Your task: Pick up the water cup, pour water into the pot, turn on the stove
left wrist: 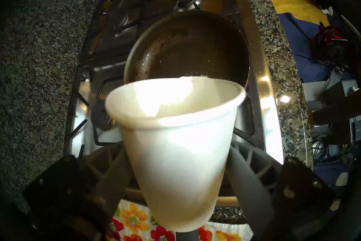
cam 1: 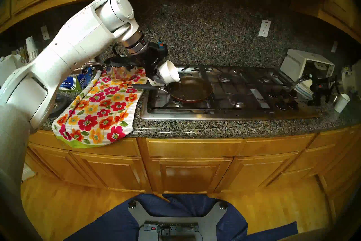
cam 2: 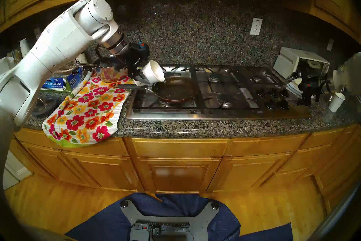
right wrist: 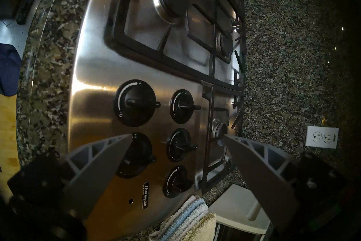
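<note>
**Water cup, mid-pour**

Water cup (left wrist: 175, 156): light, crushable paper; left hand (left wrist: 176, 164) clasps its lower wall, tilted over the pot (cam 1: 190, 89), desk's left-rear. Seemingly nearly emptied. Right hand (right wrist: 176, 138) spread above the stove (right wrist: 93, 117) knobs.

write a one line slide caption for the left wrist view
Left claw tips white cup over dark frying pan.

Dim, warm kitchen light; fisheye bending and dark vignette rims. Glare blows out the cup (left wrist: 175, 148) between soft-focus fingers (left wrist: 109, 174); steel stove (right wrist: 93, 82) beyond the fingertips gleams.
</note>
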